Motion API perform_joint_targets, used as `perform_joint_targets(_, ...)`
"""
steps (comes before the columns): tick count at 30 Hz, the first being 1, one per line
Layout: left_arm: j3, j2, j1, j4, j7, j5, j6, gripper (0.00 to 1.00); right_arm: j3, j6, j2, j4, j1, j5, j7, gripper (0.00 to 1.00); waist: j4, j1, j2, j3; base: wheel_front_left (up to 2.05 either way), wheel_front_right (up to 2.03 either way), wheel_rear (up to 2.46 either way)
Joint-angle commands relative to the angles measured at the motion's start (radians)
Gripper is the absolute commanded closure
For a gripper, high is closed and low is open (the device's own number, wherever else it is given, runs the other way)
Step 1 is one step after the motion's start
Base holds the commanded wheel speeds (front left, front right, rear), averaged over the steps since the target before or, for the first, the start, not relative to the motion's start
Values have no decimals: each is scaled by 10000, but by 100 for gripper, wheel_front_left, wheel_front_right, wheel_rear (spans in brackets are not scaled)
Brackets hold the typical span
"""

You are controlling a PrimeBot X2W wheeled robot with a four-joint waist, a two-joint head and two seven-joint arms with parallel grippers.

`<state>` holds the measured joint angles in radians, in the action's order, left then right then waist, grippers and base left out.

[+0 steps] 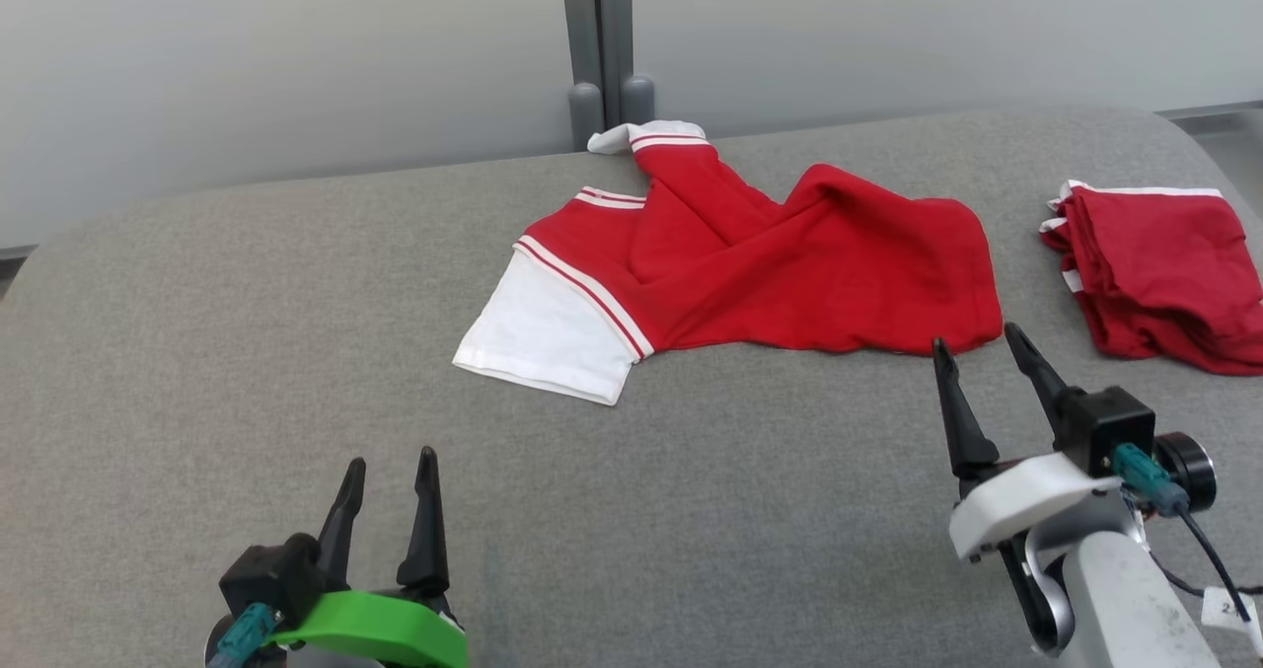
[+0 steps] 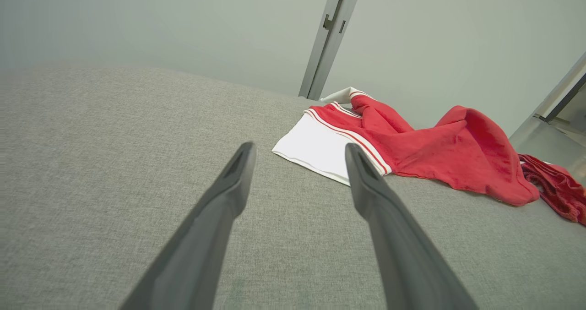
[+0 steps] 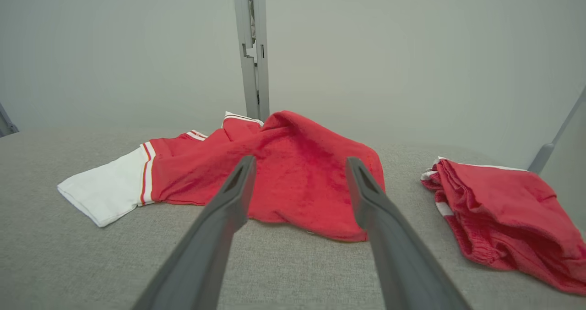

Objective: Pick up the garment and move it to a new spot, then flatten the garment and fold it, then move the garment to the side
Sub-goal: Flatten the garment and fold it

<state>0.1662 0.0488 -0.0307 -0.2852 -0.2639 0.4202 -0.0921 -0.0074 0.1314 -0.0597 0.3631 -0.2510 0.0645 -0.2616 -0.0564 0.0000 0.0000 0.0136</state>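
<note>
1. Head view took in both arms at once. My left end effector [image 1: 391, 457] sat low at the near left over the bare grey bench [image 1: 197, 333]. My right end effector [image 1: 976, 336] reached further out on the right.
2. The garment [image 1: 770, 263], a red shirt, lay unfolded and rumpled across the middle of the bench, toward its far side. One white sleeve [image 1: 543, 337], edged in red and white stripes, lay flat on the near left. The other sleeve [image 1: 656, 137] reached the far edge beside a grey post [image 1: 597, 46].
3. A second red garment [image 1: 1164, 273], folded into a bundle, lay at the right end of the bench, apart from the first.
4. Left wrist view looked along my left fingers [image 2: 229, 195] at the flat white sleeve, which lay ahead of their tips and apart from them. The red body ran off to that view's right in a loose hump.
5. Right wrist view looked along my right fingers [image 3: 219, 218] straight at the raised red hem, with the folded bundle off to the right. In the head view those fingertips stood at the garment's near right corner. I could not tell whether they touched the cloth.
6. Both end effectors had their jaws spread wide and held nothing. My left fingers pointed away from me. My right forearm rose from the lower right corner of the head view, with its fingers leaning slightly left.
</note>
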Motion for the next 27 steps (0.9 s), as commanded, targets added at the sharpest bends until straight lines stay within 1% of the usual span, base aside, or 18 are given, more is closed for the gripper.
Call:
perform_joint_targets(1, -40, 34, 157, 63, -3, 5, 51, 0, -90, -16, 31, -129, 306, 46, -45, 0, 53, 0, 0, -38, 0, 0, 0)
perform_joint_targets(4, -26, 34, 269, 107, -3, 22, 68, 0, -225, -16, 68, -255, 742, 219, -45, 0, 126, 0, 0, -56, 0, 0, 0)
perform_joint_targets(7, -6, 34, 340, 141, -3, 53, 108, 0, -127, -16, 73, -271, 1006, 623, -45, 0, 172, 0, 0, -44, 0, 0, 0)
perform_joint_targets(10, 9, 34, 405, 144, -3, 55, 126, 0, -74, -16, 72, -304, 1127, 779, -45, 0, 196, 0, 0, -17, 0, 0, 0)
perform_joint_targets(27, -101, 34, 243, 121, -3, 7, 192, 0, 293, -16, 75, -221, 966, 1015, -46, 0, 236, 0, 0, 176, 0, 0, 0)
